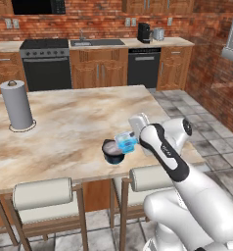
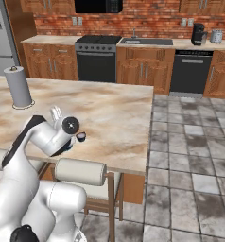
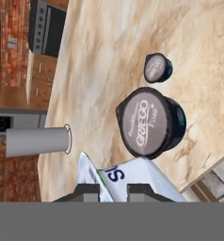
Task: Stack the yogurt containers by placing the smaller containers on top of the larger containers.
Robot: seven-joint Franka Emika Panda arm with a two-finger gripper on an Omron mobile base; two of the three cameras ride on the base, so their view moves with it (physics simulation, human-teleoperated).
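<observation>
Closest to me, the claw [image 3: 110,187] has its two dark tips pinched on the small translucent light-blue cup with a white foil lid [image 3: 128,179], which sits right at the bottom of my hand view. From the left base view I see that light-blue cup [image 1: 125,142] held in the air at the end of the white arm, just above and to the right of the squat round dark navy tub with a greyish foil lid [image 1: 112,151]; I cannot tell whether the two touch. The navy tub [image 3: 151,122] stands upright on the marbled beige tabletop [image 1: 69,127] near its front edge, lid printed with lettering, side tab showing. Just beyond it in the hand view sits the tiny dark pot with a pale lid [image 3: 157,68], apart from the tub; in the right base view that tiny pot [image 2: 80,137] peeks out beside the arm's wrist. Well apart, toward the far left of the tabletop, the tall grey paper-towel roll [image 1: 16,104] stands upright on its round base.
</observation>
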